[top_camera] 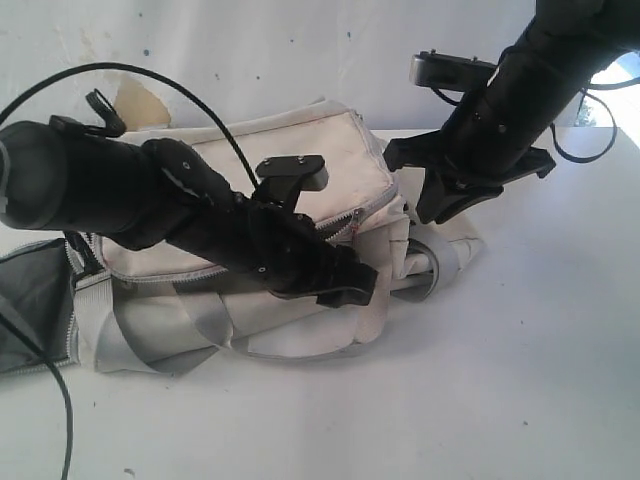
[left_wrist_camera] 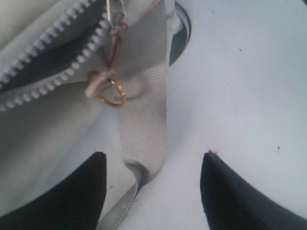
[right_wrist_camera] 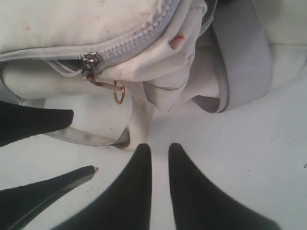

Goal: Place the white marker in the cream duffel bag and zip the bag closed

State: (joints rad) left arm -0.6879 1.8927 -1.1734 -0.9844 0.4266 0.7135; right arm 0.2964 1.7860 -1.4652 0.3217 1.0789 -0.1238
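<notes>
Left hand (left_wrist_camera: 153, 154) spread, empty, cream duffel bag (left_wrist_camera: 43, 139) just ahead of it (zip partly open)

A: Identify the supporting surface.
B: A white counter (top_camera: 480, 400), flat and matte. A soft shadow (top_camera: 430, 345) lies across its middle.
A: Surface condition?
B: A few small dark specks (left_wrist_camera: 278, 149) are scattered on it.
A: What stands behind it?
B: A white wall (top_camera: 300, 50), meeting the counter's far edge. It carries a tan patch (top_camera: 140, 103) toward the left, with a small blue dot (top_camera: 146, 52) above that patch.
</notes>
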